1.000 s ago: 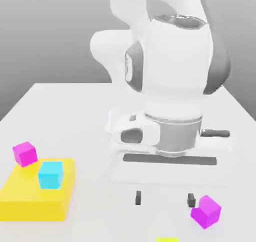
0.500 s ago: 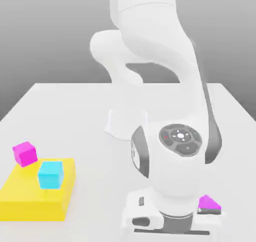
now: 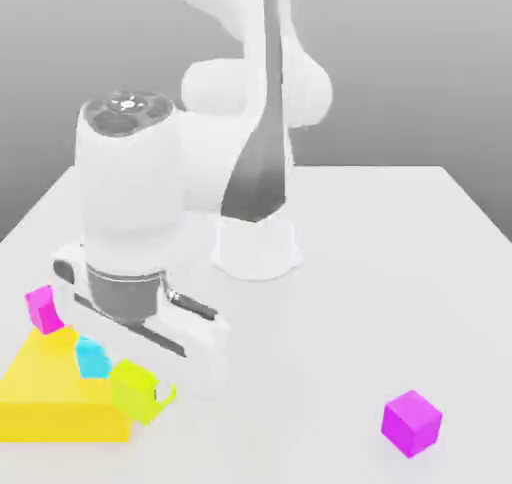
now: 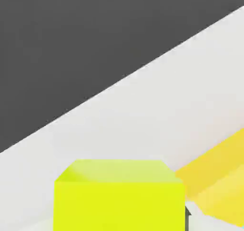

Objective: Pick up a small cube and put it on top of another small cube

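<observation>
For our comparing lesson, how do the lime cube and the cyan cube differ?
The lime cube is yellow-green; the cyan cube is bright blue. The lime cube is held in the gripper, while the cyan cube sits on the yellow slab. Both are small, plain cubes.

1. The exterior view is facing the arm point(image 3: 130, 192) from across the bench point(image 3: 330, 322), looking down at a slant from farther back.
2. The hand view is riding on the arm's hand, looking closely at the lime cube point(image 4: 119, 206).
3. Both views are sharing the lime cube, part of the yellow slab point(image 3: 65, 402) and some bench.
</observation>
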Motion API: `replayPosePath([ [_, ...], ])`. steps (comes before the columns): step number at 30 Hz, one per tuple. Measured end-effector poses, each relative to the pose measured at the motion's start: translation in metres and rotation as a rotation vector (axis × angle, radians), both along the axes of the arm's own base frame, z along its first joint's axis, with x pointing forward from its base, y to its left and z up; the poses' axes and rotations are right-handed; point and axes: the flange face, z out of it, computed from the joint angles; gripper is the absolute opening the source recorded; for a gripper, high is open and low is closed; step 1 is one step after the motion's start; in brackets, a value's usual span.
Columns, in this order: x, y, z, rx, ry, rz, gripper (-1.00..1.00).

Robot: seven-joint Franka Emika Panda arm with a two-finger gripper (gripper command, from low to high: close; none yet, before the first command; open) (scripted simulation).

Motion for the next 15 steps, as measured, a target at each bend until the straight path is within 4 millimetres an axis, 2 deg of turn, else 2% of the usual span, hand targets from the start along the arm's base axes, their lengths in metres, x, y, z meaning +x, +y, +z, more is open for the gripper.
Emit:
replayPosePath([
  [2,-0.046,-0.048,0.013,0.007,-0.009,-0.182,-1.00],
  [6,-0.118,-0.084,0.033,0.042,-0.036,-0.433,-1.00],
  [7,-0.131,-0.090,0.031,0.051,-0.042,-0.480,-1.00],
  [11,-0.143,-0.095,-0.012,0.060,-0.048,-0.523,-1.00],
  [12,-0.144,-0.095,-0.022,0.059,-0.047,-0.524,1.00],
  [15,-0.144,-0.095,-0.022,0.059,-0.047,-0.524,1.00],
])
